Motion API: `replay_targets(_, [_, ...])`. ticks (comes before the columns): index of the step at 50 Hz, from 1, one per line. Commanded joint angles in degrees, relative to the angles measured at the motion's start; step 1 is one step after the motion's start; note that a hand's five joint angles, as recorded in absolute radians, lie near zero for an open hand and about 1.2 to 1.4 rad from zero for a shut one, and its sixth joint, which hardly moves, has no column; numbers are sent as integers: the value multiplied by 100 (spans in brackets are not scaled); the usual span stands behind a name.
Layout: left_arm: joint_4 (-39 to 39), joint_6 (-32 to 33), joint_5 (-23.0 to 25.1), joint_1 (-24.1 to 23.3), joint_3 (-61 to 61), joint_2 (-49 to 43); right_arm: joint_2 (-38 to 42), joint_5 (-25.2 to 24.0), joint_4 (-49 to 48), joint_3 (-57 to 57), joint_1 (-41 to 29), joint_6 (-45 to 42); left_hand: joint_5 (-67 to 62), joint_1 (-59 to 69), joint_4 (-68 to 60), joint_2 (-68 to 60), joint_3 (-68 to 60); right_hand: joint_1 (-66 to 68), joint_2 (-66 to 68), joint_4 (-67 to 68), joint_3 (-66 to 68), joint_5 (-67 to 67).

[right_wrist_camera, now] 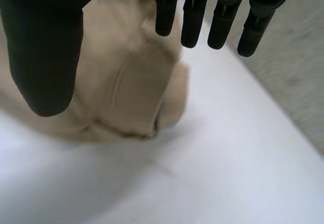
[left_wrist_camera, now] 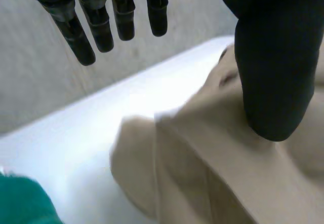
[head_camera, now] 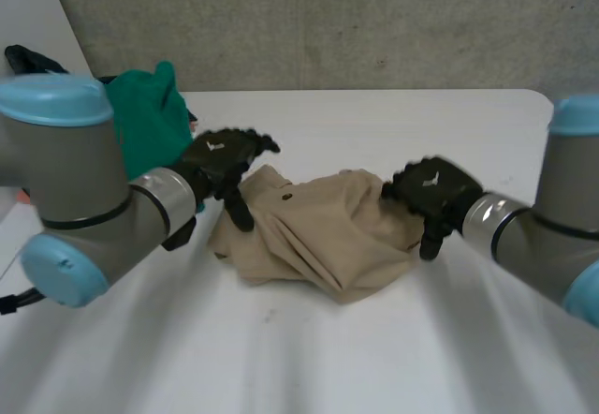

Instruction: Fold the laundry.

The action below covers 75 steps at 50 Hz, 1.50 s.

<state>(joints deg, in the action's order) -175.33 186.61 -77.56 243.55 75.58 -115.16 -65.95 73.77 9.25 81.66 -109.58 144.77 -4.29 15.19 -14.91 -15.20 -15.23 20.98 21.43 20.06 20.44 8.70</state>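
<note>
Crumpled cloth [head_camera: 318,231] is flanked by left hand [head_camera: 220,163] and right hand [head_camera: 435,192], both held wide; opposite edges should be pinched, imo.

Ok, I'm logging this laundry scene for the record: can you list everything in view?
tan garment: one, beige, crumpled at the middle of the table, between the two hands.
green garment: one, green, bunched at the table's back left.
dark item: one, black, behind the green garment; too little shows to identify it.
table: one, white, under everything.
wall: one, grey, behind the table.
arms: two, grey with light-blue caps, left arm and right arm.
left hand: one, black, at the tan garment's left end, fingers straight.
right hand: one, black, at its right end, fingers straight.
</note>
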Motion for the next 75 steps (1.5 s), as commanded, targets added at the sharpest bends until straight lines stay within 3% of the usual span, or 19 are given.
replay_targets(1, [-309, -28, -13, 158, 544, 819, -524, -205, 314, -273, -1, 272, 21, -111, 83, 112, 115, -156, -201, -64, -102, 72])
replay_targets(11, [148, -72, -268, 404, 1081, 1092, -305, -249, 385, -862, -72, -536, -29, -61, 33, 62, 65, -156, -201, -64, -102, 72])
replay_targets(19, [306, -467, -523, 378, 1441, 1040, 679, -337, 490, -1662, -204, -1222, -113, 23, -51, -22, -19, -173, -218, -81, -119, 56])
replay_targets(28, [508, -722, -479, -8, 1863, 856, 1549, -355, 1052, -2058, -133, -2048, -786, 696, -724, -695, -692, -340, -385, -248, -286, -111])
replay_targets(35, [394, -670, -646, -395, 1881, 425, 1787, -328, 1246, -1970, -116, -2277, -954, 864, -891, -862, -860, -224, -269, -132, -170, 5])
replay_targets(39, [96, -556, -856, -527, 1557, -75, 1866, -328, 939, -1952, -125, -2094, -2665, 2575, -2603, -2574, -2571, 1117, 1072, 1209, 1171, 1346])
replay_targets(41, [-10, -450, -980, -589, 1258, -401, 1901, -311, 737, -1952, -125, -1883, -5284, 5194, -5222, -5193, -5190, 3970, 3925, 4062, 4024, 4198])
replay_targets(43, [16, -345, -1050, -624, 1003, -559, 1875, -276, 658, -1944, -125, -1768, -6568, 6478, -6505, -6477, -6474, 5895, 5850, 5987, 5949, 6124])
replay_targets(47, [664, -37, -1418, -642, 440, -543, 1647, -196, 797, -1917, -90, -1654, -6571, 6481, -6509, -6480, -6477, 5902, 5857, 5994, 5956, 6130])
replay_targets(51, [1255, -45, -1797, -537, 238, 403, 745, -266, 1096, -1926, 103, -1610, -6571, 6481, -6509, -6480, -6477, 5902, 5857, 5994, 5956, 6130])
replay_targets(55, [1019, -89, -1640, -361, 255, 1396, -91, -319, 1150, -2066, 191, -1461, -6571, 6481, -6509, -6480, -6477, 5902, 5857, 5994, 5956, 6130])
replay_targets(61, [667, -142, -1367, -18, 211, 2068, -1033, -495, 1228, -2155, 376, -916, -6571, 6481, -6509, -6480, -6477, 5902, 5857, 5994, 5956, 6130])
replay_targets(69, [587, -195, -1279, 413, -184, 1542, -1088, -794, 1413, -1944, 184, -775, -6571, 6481, -6509, -6480, -6477, 5902, 5857, 5994, 5956, 6130])
replay_targets(75, [526, -151, -1287, 562, -1148, 77, -114, -260, 879, -1952, -194, -565, -6571, 6481, -6509, -6480, -6477, 5902, 5857, 5994, 5956, 6130])
